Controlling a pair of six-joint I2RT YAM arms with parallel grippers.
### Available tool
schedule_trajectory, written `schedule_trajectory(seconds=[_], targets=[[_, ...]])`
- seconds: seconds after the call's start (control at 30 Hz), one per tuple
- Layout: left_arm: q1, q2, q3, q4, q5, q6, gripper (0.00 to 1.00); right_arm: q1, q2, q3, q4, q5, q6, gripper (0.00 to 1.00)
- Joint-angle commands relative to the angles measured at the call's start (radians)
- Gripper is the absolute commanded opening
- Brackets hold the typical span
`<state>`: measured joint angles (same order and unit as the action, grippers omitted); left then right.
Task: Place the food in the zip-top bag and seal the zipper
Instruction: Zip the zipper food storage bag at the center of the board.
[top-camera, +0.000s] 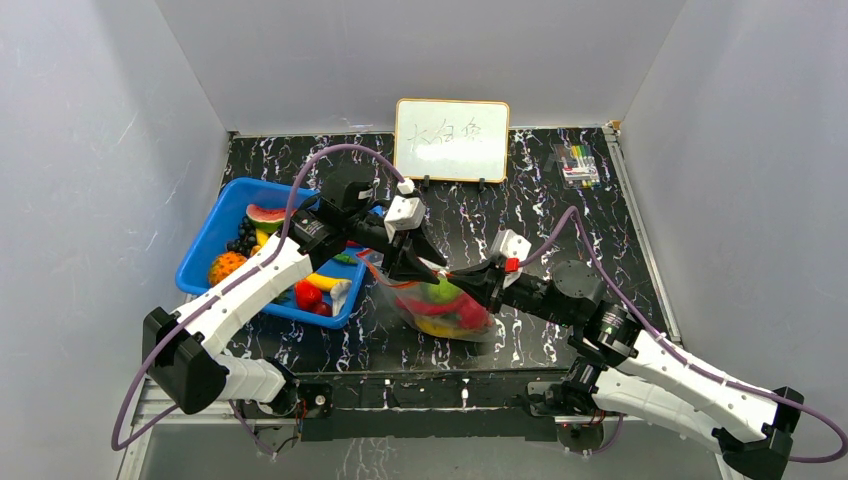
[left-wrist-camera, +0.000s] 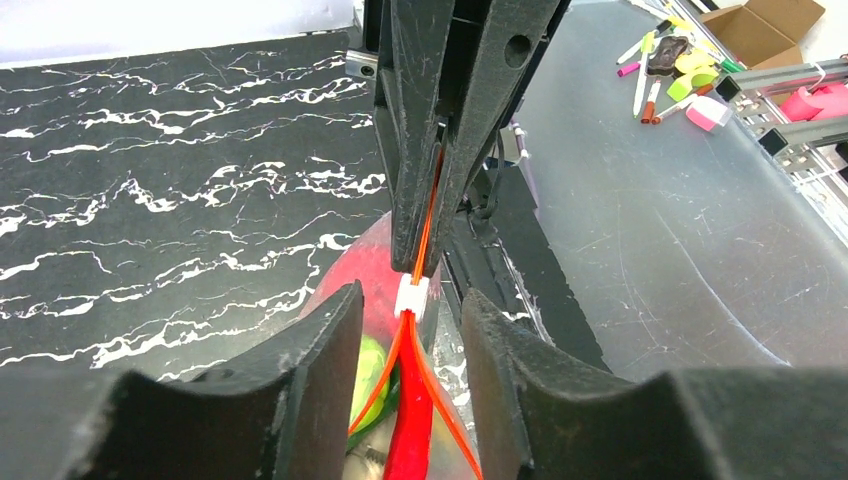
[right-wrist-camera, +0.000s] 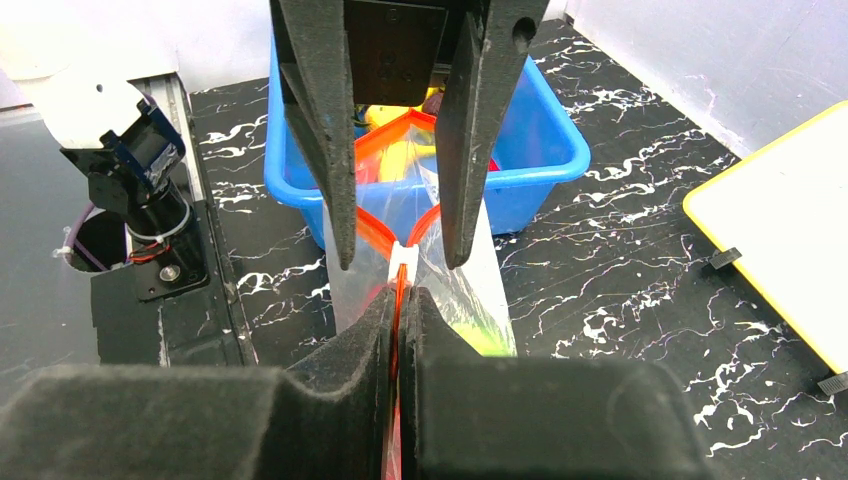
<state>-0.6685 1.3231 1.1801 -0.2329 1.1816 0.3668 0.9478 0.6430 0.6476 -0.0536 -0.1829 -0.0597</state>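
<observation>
The zip-top bag (top-camera: 455, 335), toy fruit (top-camera: 441, 292) inside, sits between both arms, just beside the blue basket (top-camera: 205, 235); the right tool (right-wrist-camera: 402, 300) is clamped on the zipper (right-wrist-camera: 372, 232), whose long axis runs straight from it toward the left tool (left-wrist-camera: 410, 300); that one stands apart, straddling the white slider (right-wrist-camera: 405, 257); beyond the slider, on the left arm's side, the mouth gapes, so sealing likely means drawing the slider that way.

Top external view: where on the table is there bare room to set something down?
Bare tabletop at far right, between the marker pack and the right arm; also the gap between whiteboard and that pack. Crowded centre-left: blue basket, left arm, zip-top bag.
</observation>
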Motion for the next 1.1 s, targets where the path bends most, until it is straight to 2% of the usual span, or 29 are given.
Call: schedule_trajectory(seconds=[0.0, 0.1, 0.17, 0.23, 0.27, 0.37, 0.5, 0.7, 0.8, 0.9, 1.07], targets=[[0.004, -0.024, 0.017, 0.023, 0.026, 0.0, 0.36, -0.001, -0.013, 0.046, 0.064, -0.007, -0.014, 0.0], [0.004, -0.018, 0.015, 0.047, 0.042, -0.017, 0.31, -0.001, -0.01, 0.046, 0.07, -0.009, -0.007, 0.0], [0.004, -0.016, 0.015, 0.059, 0.05, -0.025, 0.22, 0.0, -0.008, 0.046, 0.072, -0.013, -0.003, 0.0], [0.004, -0.014, 0.014, 0.062, 0.06, -0.026, 0.18, 0.0, -0.008, 0.044, 0.073, -0.012, 0.0, 0.0], [0.004, -0.014, 0.012, 0.063, 0.063, -0.026, 0.19, 0.0, -0.008, 0.044, 0.075, -0.011, 0.0, 0.0], [0.003, -0.014, 0.006, 0.061, 0.063, -0.026, 0.36, 0.0, -0.008, 0.043, 0.08, -0.009, 0.0, 0.0], [0.004, -0.005, 0.01, 0.051, 0.065, -0.014, 0.37, 0.0, -0.002, 0.046, 0.087, -0.009, 0.001, 0.0], [0.004, 0.031, 0.042, 0.037, 0.087, -0.033, 0.18, 0.0, 0.005, 0.047, 0.136, -0.024, 0.005, 0.0], [0.004, 0.033, 0.054, 0.012, 0.095, -0.014, 0.14, 0.0, 0.019, 0.074, 0.109, -0.018, -0.001, 0.0], [0.004, 0.024, 0.047, 0.004, 0.098, -0.002, 0.0, 0.0, 0.016, 0.075, 0.103, -0.014, -0.001, 0.0], [0.004, 0.004, 0.047, -0.034, 0.067, 0.031, 0.0, 0.0, -0.006, 0.058, 0.086, 0.045, -0.002, 0.0]])
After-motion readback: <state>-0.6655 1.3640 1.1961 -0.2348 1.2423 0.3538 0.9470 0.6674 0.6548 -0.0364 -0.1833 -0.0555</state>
